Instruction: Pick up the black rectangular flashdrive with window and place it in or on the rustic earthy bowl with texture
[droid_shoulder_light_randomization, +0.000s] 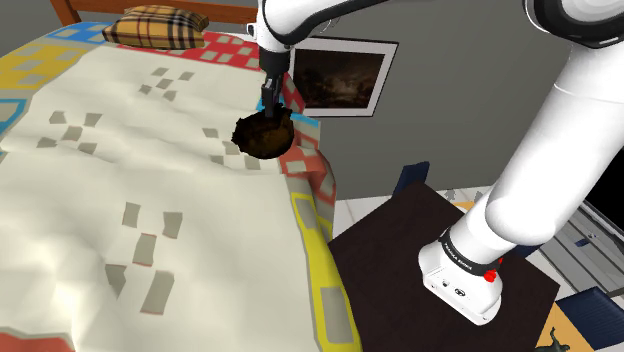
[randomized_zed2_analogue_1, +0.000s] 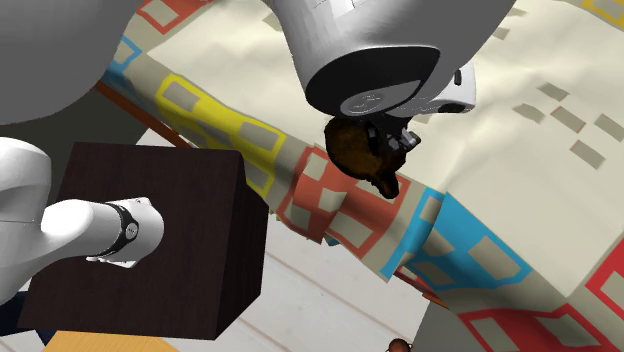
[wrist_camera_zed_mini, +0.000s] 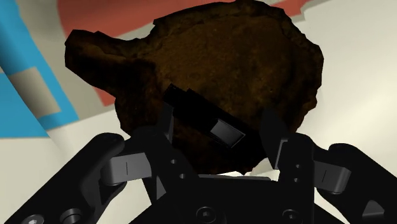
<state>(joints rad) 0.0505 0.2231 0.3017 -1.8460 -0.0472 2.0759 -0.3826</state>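
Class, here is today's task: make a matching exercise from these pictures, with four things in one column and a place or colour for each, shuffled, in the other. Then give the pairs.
1 bowl
2 flashdrive
3 pillow
4 stand

A tan plaid
B between the fingers of the gripper
C dark box beside the bed
D brown, on the bed

Pairs: 1-D, 2-B, 3-A, 4-C
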